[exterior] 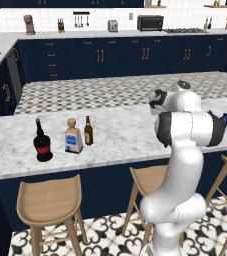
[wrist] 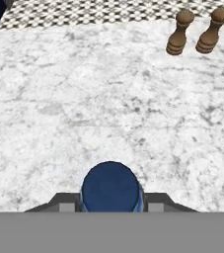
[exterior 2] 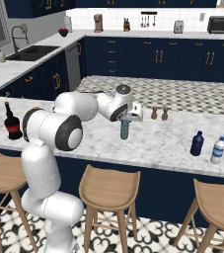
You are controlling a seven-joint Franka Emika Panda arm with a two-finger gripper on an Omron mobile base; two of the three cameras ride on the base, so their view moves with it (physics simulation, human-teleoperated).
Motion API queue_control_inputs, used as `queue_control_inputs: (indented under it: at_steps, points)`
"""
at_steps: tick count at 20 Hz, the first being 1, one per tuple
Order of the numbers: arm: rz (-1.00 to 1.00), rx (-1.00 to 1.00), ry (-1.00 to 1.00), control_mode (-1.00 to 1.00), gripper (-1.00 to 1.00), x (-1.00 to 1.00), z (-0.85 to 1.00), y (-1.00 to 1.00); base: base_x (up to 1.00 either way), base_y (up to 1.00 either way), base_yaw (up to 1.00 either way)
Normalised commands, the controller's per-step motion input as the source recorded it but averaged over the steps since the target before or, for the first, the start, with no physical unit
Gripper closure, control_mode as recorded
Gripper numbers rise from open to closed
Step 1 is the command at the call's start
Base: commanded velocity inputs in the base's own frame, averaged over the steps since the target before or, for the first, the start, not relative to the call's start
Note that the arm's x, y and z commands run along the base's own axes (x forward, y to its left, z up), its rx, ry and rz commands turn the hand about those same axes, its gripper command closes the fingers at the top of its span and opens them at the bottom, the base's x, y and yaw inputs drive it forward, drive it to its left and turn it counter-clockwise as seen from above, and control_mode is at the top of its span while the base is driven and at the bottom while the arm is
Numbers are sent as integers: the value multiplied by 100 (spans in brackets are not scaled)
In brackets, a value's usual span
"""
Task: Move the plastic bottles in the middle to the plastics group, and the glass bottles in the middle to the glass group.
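Between the fingers [wrist: 110, 202], slim light-blue bottle [exterior 2: 125, 129], darker cap.

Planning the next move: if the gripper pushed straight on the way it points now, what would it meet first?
The gripper points down, shut on the light blue bottle. Straight on, that bottle comes first, its blue cap between the fingers, then the marble counter below. Whether the bottle still stands on it is unclear.

Round-bellied bottle [exterior: 42, 143], square bottle [exterior: 73, 136], beer-style bottle [exterior: 88, 131] in row at counter [exterior: 120, 135] left. Slim capped bottle [exterior 2: 125, 129] mid-counter, two grinders [exterior 2: 159, 113] behind. Stubby bottle [exterior 2: 197, 144] beside small bottle [exterior 2: 217, 150], far right.
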Motion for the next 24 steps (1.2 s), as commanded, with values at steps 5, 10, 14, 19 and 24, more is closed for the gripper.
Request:
queue_control_inputs:
  at_steps: [5,10,14,19,24]
  points:
    - [-11,1,-1,-100,100,-30,13,-100,0,0,0]
    - [-14,0,1,-100,100,-1,26,-100,0,0,0]
    - [-14,0,12,-100,100,-1,38,-96,0,0,0]
    - [-10,0,1,-100,100,-15,-15,-60,0,0,0]
    - [0,0,0,-100,100,-14,-16,-3,0,0,0]
